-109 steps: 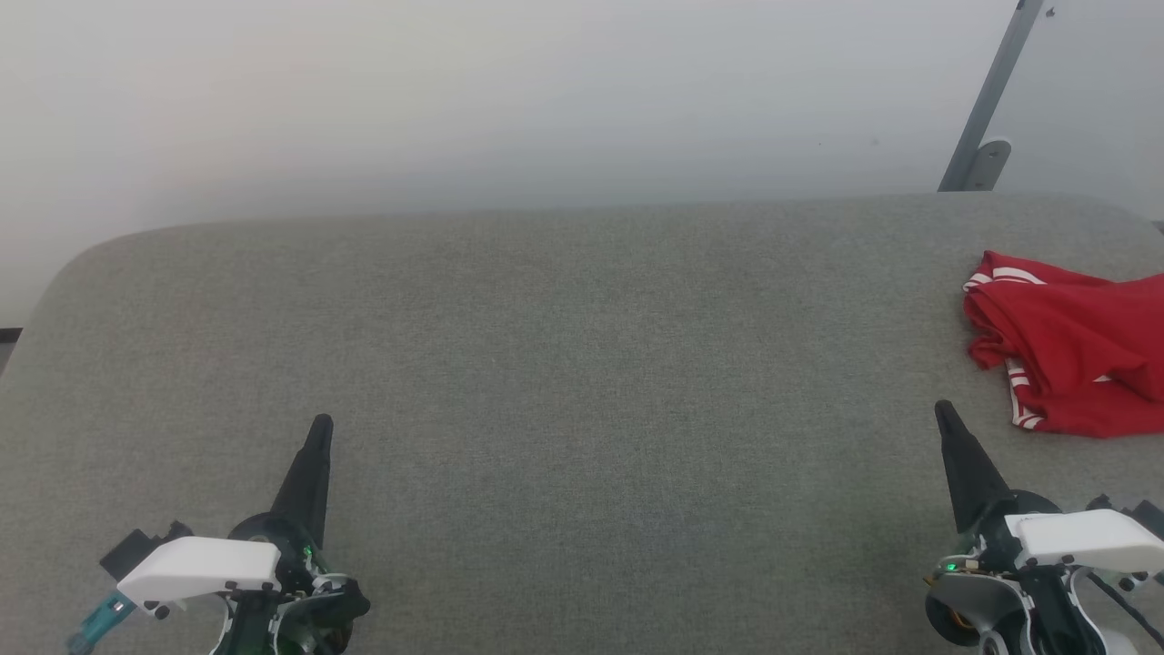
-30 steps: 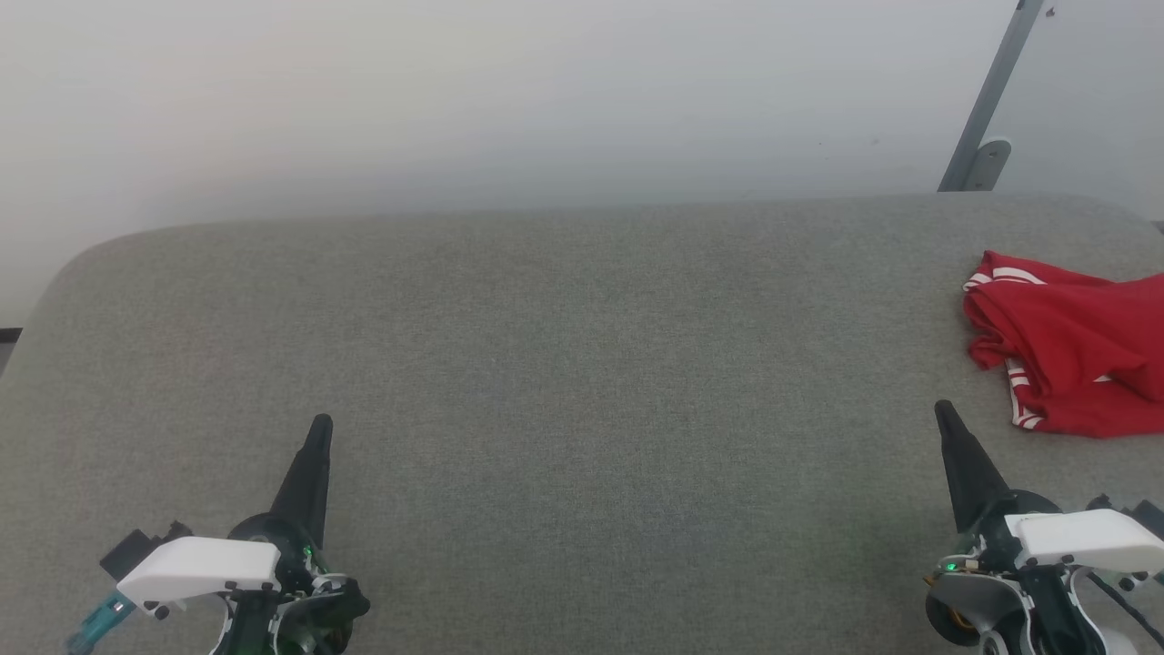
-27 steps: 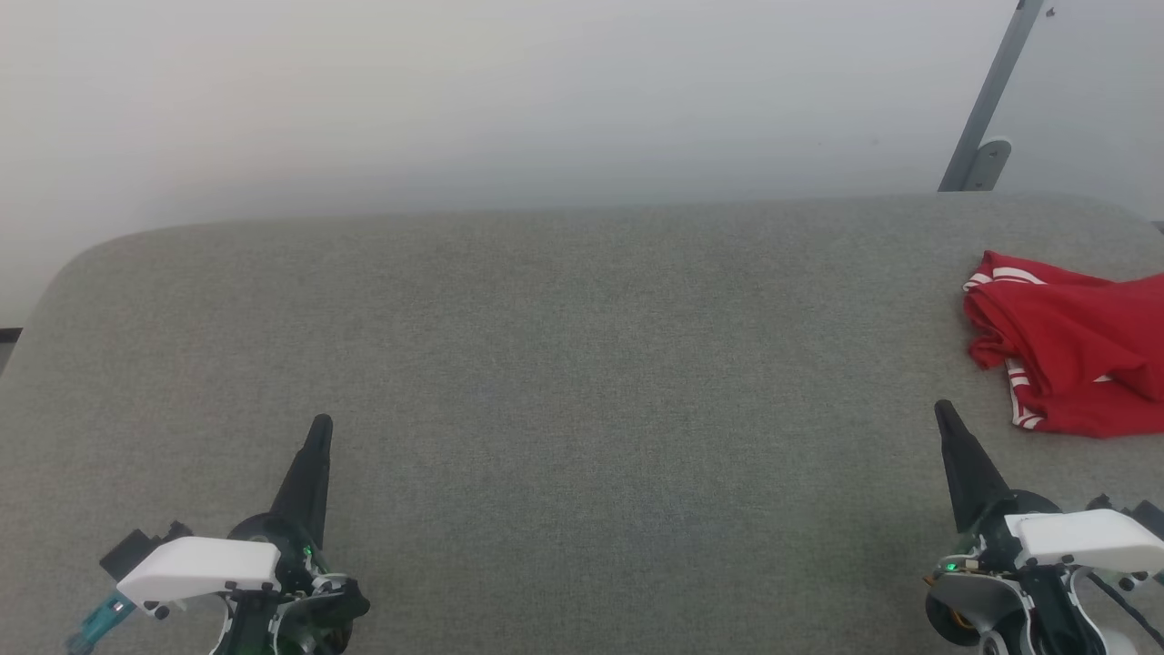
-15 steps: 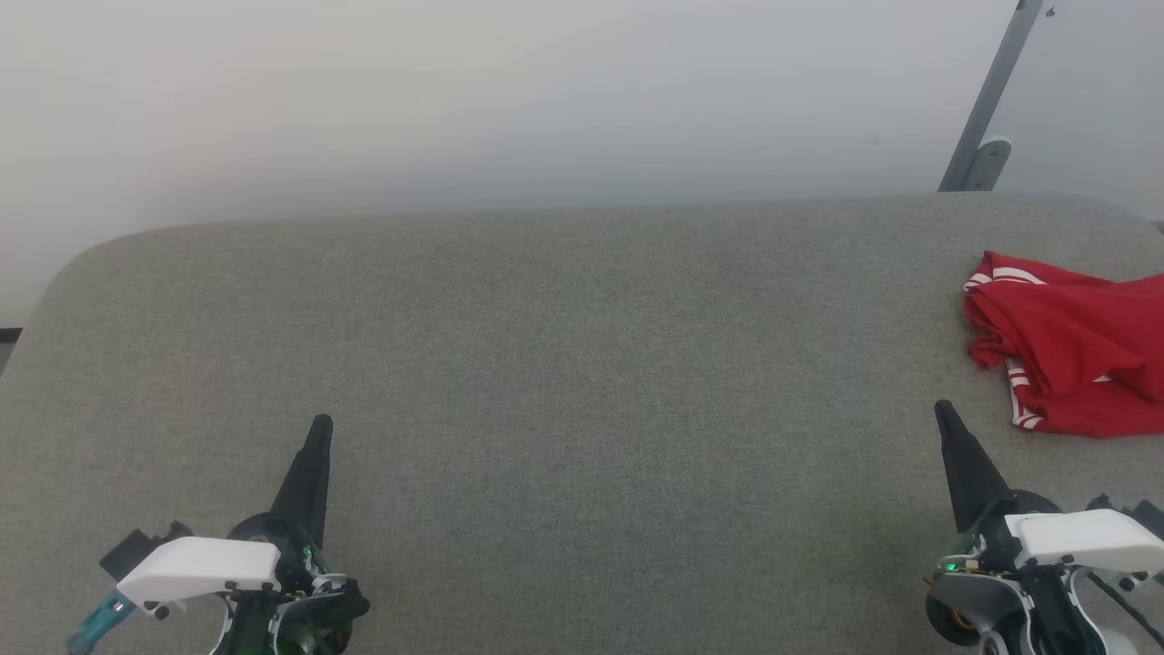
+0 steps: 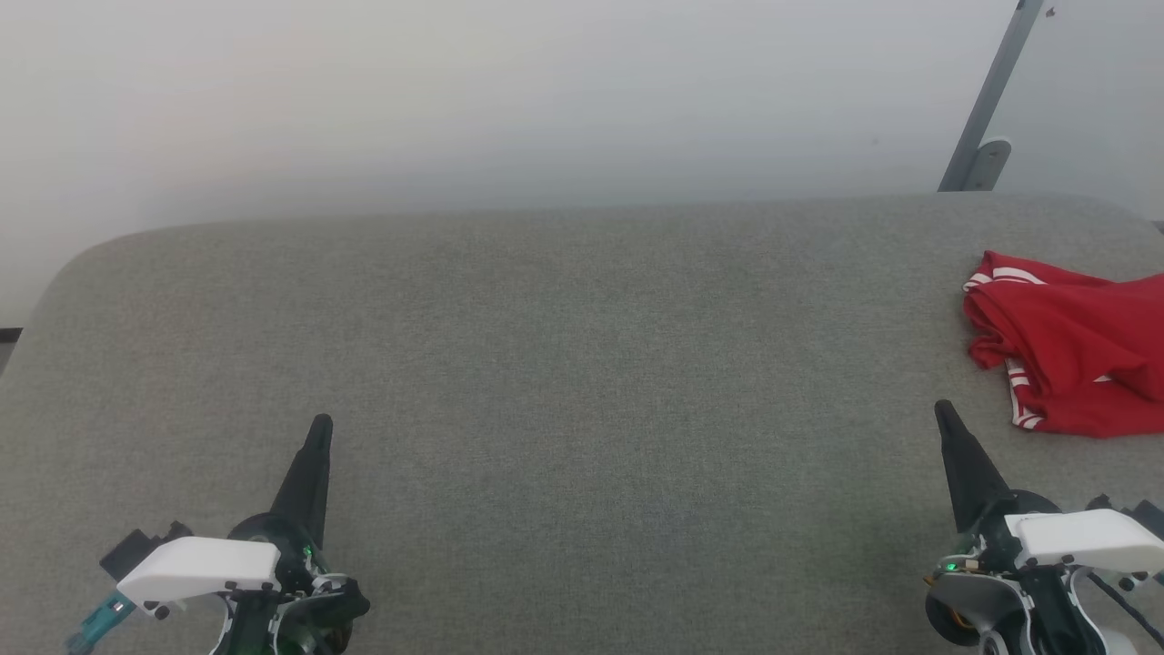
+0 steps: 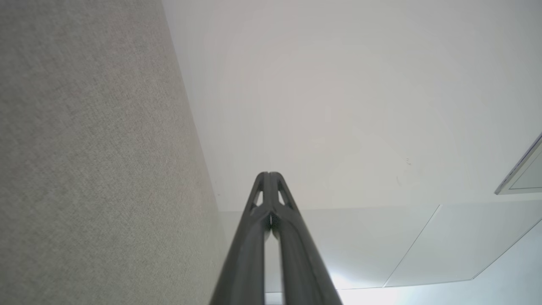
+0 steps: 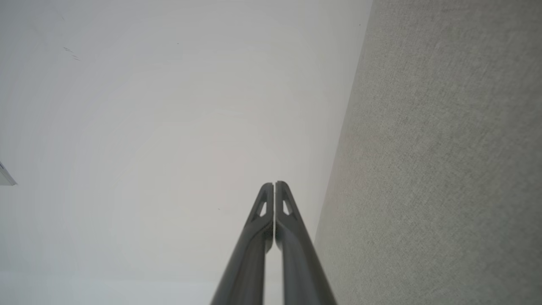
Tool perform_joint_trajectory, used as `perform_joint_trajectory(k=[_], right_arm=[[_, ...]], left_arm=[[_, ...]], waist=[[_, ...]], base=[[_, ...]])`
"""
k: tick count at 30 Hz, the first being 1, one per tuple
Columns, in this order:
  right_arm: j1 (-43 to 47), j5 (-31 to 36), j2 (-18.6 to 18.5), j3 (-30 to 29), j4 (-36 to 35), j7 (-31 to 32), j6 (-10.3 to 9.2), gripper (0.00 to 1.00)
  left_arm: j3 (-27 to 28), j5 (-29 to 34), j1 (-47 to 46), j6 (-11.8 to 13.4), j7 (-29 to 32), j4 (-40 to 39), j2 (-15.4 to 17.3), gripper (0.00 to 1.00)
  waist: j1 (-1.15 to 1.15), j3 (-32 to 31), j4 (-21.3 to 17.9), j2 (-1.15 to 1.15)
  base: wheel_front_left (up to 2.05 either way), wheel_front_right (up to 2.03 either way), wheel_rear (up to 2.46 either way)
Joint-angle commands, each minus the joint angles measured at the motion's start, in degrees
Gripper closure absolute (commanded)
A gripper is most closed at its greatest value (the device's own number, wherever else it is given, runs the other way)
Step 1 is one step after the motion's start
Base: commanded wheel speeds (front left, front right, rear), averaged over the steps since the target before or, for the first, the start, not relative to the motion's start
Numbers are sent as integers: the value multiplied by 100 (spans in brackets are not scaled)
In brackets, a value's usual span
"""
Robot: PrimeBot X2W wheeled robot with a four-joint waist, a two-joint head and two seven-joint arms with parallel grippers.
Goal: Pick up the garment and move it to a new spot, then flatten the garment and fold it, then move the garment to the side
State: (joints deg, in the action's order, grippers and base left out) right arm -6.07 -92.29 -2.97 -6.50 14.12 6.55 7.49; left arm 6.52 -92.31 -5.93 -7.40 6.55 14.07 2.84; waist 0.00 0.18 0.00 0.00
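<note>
The garment (image 5: 1068, 346), red with white striped trim, lies crumpled at the right edge of the grey fabric table (image 5: 564, 364), partly cut off by the head view's edge. My right gripper (image 5: 943, 412) sits at the lower right, just left of and nearer than the garment, not touching it. Its fingers are pressed together with nothing between them, as the right wrist view confirms at the right gripper (image 7: 274, 184). At the lower left my left gripper (image 5: 321, 423) is far from the garment, also shut and empty, seen too as the left gripper (image 6: 268, 174).
A pale wall (image 5: 455, 100) rises behind the table's far edge. A grey metal post with a bracket (image 5: 987, 127) stands at the back right. The table's corners are rounded.
</note>
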Motion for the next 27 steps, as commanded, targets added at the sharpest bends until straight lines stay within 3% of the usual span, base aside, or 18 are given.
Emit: perform_joint_trajectory(k=[1, 27], right_arm=[[-33, -24, 19, -4, -24, 16, 0, 100], [-33, -24, 19, -5, -24, 16, 0, 100]], left_arm=[[18, -9, -67, -17, 24, 1, -12, 100], [18, -9, -67, -17, 24, 0, -11, 100]], waist=[[0, 0, 0, 0], [0, 0, 0, 0]], base=[[0, 0, 0], [0, 0, 0]])
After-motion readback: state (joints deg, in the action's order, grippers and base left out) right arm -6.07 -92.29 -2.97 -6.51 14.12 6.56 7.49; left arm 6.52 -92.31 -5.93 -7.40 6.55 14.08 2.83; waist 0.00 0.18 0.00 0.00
